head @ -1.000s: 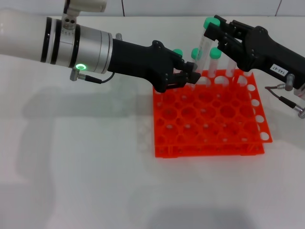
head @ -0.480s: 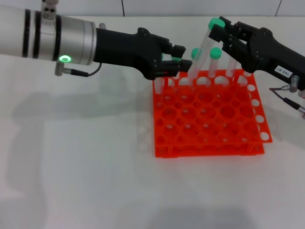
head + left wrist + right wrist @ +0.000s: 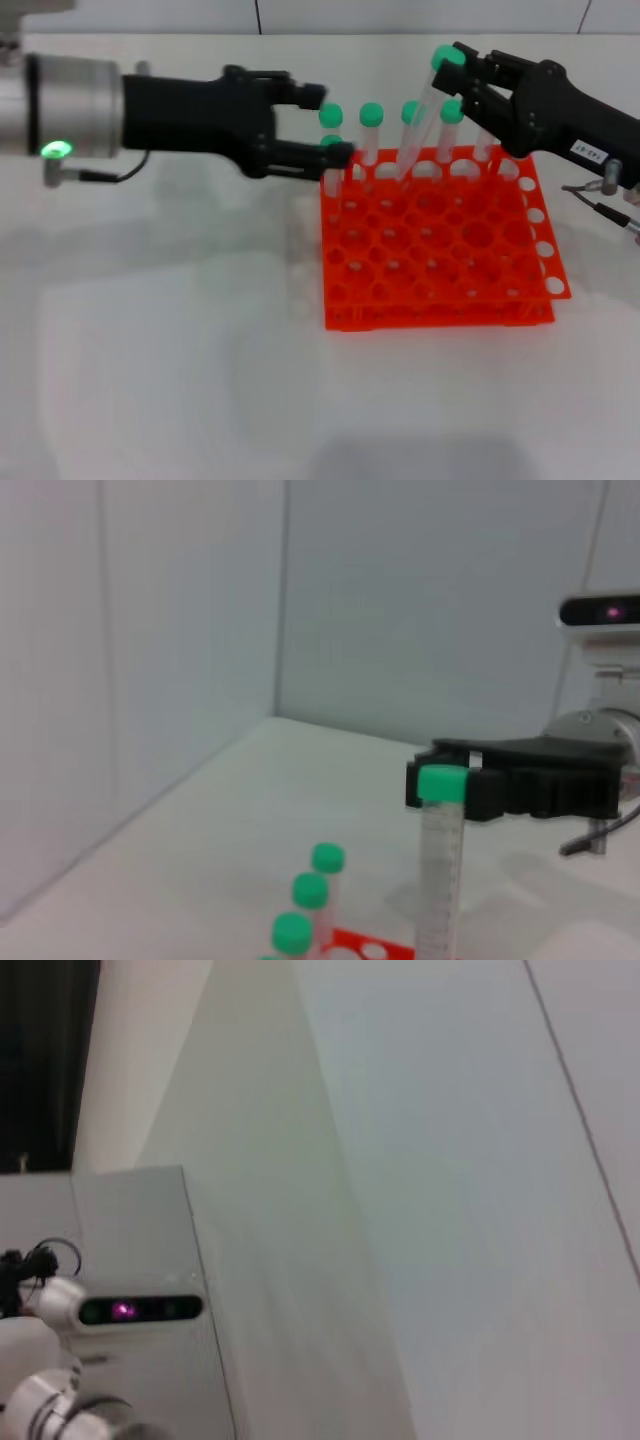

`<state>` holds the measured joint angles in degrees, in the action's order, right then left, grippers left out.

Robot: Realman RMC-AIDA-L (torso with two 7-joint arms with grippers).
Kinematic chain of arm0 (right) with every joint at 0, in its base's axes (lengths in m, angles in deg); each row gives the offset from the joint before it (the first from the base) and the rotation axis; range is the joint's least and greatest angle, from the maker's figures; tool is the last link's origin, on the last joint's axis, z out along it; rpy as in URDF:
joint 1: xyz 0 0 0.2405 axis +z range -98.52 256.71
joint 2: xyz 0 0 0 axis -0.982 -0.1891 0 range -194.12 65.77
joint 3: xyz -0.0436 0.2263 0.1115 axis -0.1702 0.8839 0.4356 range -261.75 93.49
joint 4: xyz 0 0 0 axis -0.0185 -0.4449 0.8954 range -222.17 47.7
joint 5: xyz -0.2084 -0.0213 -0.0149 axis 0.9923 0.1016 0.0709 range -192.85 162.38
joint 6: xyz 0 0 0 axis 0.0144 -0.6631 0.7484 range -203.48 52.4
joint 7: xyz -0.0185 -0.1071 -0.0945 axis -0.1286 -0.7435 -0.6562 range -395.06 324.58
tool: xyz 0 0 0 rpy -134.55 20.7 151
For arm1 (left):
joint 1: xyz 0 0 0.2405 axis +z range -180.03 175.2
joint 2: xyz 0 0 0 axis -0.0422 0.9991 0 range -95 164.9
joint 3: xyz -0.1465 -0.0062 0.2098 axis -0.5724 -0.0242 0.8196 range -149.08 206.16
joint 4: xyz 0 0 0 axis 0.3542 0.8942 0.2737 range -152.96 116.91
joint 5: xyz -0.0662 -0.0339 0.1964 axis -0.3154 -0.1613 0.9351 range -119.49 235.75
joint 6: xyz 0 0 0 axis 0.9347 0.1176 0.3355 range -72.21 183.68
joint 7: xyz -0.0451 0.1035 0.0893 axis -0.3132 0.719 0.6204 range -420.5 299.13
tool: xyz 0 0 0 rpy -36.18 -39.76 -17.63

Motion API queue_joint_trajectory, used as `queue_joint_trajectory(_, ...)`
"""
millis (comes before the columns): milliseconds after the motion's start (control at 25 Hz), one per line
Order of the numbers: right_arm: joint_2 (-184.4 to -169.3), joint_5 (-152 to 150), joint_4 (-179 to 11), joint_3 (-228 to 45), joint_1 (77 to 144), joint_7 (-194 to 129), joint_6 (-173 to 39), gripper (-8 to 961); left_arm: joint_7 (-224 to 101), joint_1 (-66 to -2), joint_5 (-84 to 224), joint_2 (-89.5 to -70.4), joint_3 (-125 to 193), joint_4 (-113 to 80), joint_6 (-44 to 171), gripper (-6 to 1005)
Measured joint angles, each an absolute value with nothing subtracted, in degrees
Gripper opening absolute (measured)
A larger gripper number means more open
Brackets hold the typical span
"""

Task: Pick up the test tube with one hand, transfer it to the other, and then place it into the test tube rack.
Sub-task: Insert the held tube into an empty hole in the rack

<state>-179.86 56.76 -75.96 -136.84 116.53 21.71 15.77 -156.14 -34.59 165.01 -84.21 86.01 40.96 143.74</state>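
Note:
The test tube (image 3: 425, 115) hangs tilted over the back row of the orange test tube rack (image 3: 440, 290). My right gripper (image 3: 458, 72), the one with the white label, is shut on it at the green cap. Its lower end sits near the rack's top tier. My left gripper (image 3: 335, 123), on the arm with the green ring, stands open and empty at the rack's back left corner, apart from the held tube. In the left wrist view the held test tube (image 3: 437, 880) stands upright in the right gripper (image 3: 470, 780).
Several other green-capped tubes (image 3: 372, 130) stand in the rack's back row, close to both grippers; three of their caps (image 3: 310, 890) show in the left wrist view. White tabletop (image 3: 160, 350) surrounds the rack. The right wrist view shows walls and, at the lower left, a white robot part with a camera.
My left gripper has drawn back to the left, away from the tube's lower part, and its fingers now stand wide apart. The right gripper has kept hold of the tube, almost still.

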Motion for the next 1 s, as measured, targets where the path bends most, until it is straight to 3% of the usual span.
queue_joint_trajectory(200,-180.18,56.88,-74.68,-138.3,116.8,20.29,13.16,242,-149.76,-26.7,159.45,-84.38,85.92,42.36,143.02,874)
queue_joint_trajectory(640,-180.36,56.58,-75.99,-141.15,120.31,14.33,7.1,243,-132.66,-7.5,145.86,-84.49,85.73,38.14,140.96,869)
queue_joint_trajectory(1000,-180.36,56.62,-77.98,-141.35,122.1,13.28,5.17,243,-128.56,-3.22,144.12,-84.42,84.08,32.7,141.09,865)
